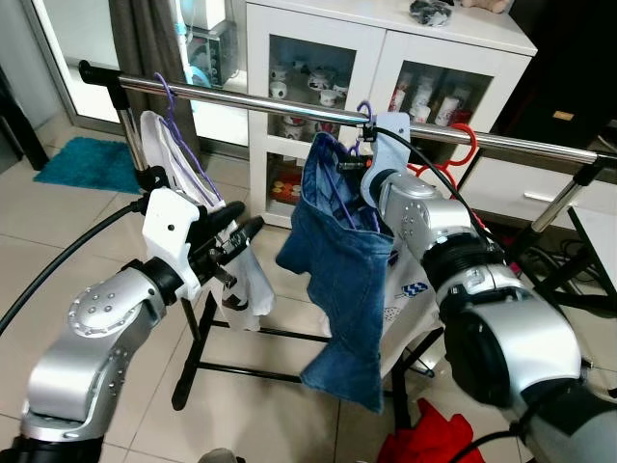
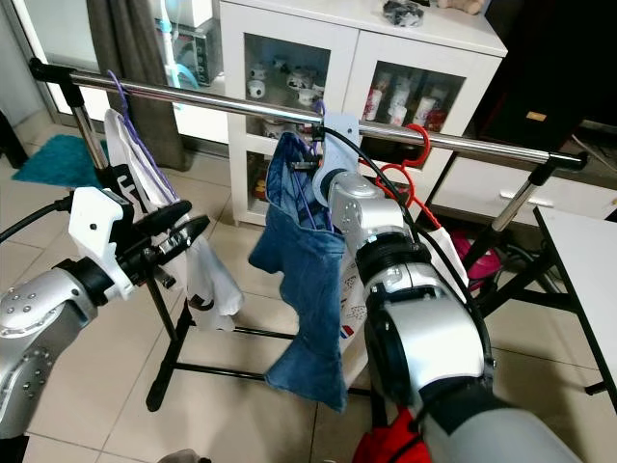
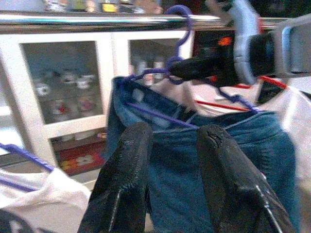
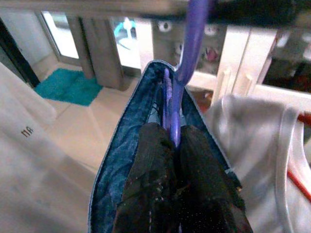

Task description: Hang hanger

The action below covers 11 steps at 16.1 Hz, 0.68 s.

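Observation:
A purple hanger (image 4: 187,58) carries a blue denim garment (image 1: 342,270). Its hook (image 3: 182,19) curls over the chrome rail (image 1: 241,99) of the clothes rack. My right gripper (image 4: 171,136) is shut on the hanger's neck just below the rail, also seen in the left eye view (image 1: 352,164). My left gripper (image 1: 241,227) is open with nothing between its fingers (image 3: 131,160). It hovers left of the denim, in front of a white garment (image 1: 174,154) hung on another purple hanger.
A red hanger (image 1: 463,145) with a white top hangs right of the denim. Behind the rack stands a white glass-door cabinet (image 1: 386,58). Red cloth (image 1: 424,439) lies on the floor, a teal rug (image 1: 92,164) at far left, a white table (image 1: 603,241) at right.

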Available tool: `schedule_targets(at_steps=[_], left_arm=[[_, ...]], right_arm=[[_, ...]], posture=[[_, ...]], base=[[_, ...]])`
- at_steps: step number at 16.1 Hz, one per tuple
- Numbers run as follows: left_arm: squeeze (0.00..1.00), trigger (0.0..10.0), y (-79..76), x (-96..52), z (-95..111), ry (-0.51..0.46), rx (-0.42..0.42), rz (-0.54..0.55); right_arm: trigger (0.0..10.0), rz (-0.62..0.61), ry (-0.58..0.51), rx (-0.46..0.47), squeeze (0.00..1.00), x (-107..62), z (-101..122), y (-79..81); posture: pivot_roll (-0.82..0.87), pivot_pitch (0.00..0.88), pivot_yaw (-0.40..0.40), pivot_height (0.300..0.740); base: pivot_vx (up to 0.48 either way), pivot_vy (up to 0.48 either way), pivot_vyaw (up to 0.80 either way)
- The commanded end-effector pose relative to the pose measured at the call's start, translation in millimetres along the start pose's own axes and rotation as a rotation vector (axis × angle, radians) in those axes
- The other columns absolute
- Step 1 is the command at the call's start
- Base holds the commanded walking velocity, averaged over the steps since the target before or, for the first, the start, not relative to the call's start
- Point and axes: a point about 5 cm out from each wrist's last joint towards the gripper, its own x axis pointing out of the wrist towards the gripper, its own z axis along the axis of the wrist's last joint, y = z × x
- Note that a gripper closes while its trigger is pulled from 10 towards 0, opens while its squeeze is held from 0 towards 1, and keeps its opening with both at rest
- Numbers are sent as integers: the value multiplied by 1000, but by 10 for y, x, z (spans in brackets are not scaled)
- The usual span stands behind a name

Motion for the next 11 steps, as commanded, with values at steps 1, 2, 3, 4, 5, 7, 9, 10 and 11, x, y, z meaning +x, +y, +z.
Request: schedule_targets(at_steps=[1, 2, 3, 4, 5, 7, 9, 10, 11], left_arm=[[0, 10000, -58, 26, 61, -10, 2, -68], [0, 10000, -74, -5, 44, 26, -5, -141], [0, 10000, -78, -24, 30, 45, -7, -169], [0, 10000, -80, -37, 20, 59, -11, -187], [0, 10000, -79, -79, -7, 91, -24, -225], [0, 10000, -23, -102, -24, 109, -18, -215], [0, 10000, 33, -111, -21, 113, 2, -190], [0, 10000, 126, -133, -10, 114, 22, -143], [0, 10000, 166, -150, -13, 116, 23, -110]], right_arm=[[10000, -25, -20, 19, 0, -2, 78, -46], [10000, -38, 15, 9, 0, 12, 29, -29], [10000, -38, 34, -2, 0, 16, -3, -17], [10000, -35, 47, -9, 0, 20, -29, -8], [10000, -31, 63, -8, 0, 23, -86, -10], [10000, -21, 23, 38, 349, 24, -47, -22], [10000, -5, -2, 42, 1000, 22, -5, -24], [10000, 15, -43, 35, 1000, 14, 72, -42], [10000, 40, -77, 17, 1000, 5, 136, -47]], posture=[[17, 0, -55, 740], [19, 0, -51, 740], [20, 0, -51, 740], [20, 0, -51, 740], [19, 0, -49, 740], [18, 0, -45, 740], [17, 0, -41, 740], [14, 0, -39, 740], [8, 0, -35, 740]], base=[[0, 0, 0], [0, 0, 0], [0, 0, 0], [0, 0, 0], [0, 0, 0], [0, 0, 0], [0, 0, 0], [0, 0, 0], [0, 0, 0]])
